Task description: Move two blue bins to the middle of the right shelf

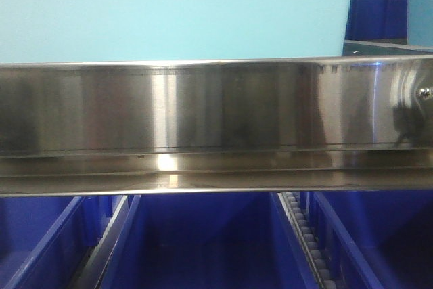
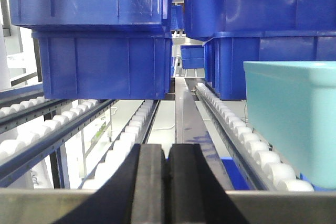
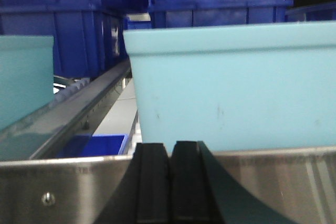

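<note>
Blue bins (image 2: 105,51) sit stacked on the rollers (image 2: 128,132) at 11 and 1 o'clock off the left gripper (image 2: 168,182), slim gap between. It's pinched together, empty; so's the right gripper (image 3: 169,182), teal bin (image 3: 231,87) rim looming at 12.

Matte black left tool (image 2: 168,156) and right tool (image 3: 170,153), each with two flat-topped fingers (image 2: 149,182) on curved, outward-flared bases.

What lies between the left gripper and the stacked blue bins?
Bare roller tracks and a steel rail up to the blue bins; the left wrist view shows it.
</note>
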Available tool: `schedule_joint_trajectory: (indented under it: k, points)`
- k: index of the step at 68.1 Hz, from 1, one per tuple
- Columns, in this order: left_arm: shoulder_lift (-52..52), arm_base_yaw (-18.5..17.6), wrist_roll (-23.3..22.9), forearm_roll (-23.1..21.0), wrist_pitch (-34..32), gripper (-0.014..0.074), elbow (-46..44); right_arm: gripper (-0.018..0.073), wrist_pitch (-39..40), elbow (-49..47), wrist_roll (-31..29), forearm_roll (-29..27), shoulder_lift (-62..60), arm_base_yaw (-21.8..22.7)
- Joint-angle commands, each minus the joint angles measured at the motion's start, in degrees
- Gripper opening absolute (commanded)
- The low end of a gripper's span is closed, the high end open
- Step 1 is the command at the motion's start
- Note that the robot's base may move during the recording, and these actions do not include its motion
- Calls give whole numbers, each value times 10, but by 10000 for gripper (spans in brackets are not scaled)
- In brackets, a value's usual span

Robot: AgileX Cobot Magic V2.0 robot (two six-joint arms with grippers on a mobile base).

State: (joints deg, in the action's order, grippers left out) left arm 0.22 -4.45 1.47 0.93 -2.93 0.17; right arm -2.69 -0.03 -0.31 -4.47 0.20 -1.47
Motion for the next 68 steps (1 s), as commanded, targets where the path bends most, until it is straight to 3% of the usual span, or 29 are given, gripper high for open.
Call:
schedule_joint_trajectory:
  k: [1, 10, 21, 27, 32, 41, 50, 59, 68]
  points:
    - [-2, 1, -4, -5, -51, -111, -2, -162, 49, 0, -3, 3, -2, 3]
    - [-2, 1, -4, -5, -122, -111, -5, -162, 68, -5, -3, 3, -2, 3]
    - [-2, 1, -4, -5, -38, -103, -94, -162, 2, -106, -3, 3, -2, 3]
    - [1, 1, -4, -5, 26, -42, -155, -151, -58, -177, -3, 3, 3, 3]
    - [18, 1, -4, -5, 83, 50, -204, -74, -89, -225, -3, 3, 26, 3]
    - [53, 1, -4, -9, 161, 258, -270, 243, -100, -295, -3, 3, 87, 3]
    - [90, -24, -4, -76, 182, 437, -305, 543, -102, -344, -3, 30, 156, 3]
    - [144, -63, -1, -76, 228, 578, -352, 559, -103, -382, -3, 39, 239, 3]
    - [224, -81, -1, -68, 296, 578, -421, 559, -141, -449, -3, 38, 321, -16]
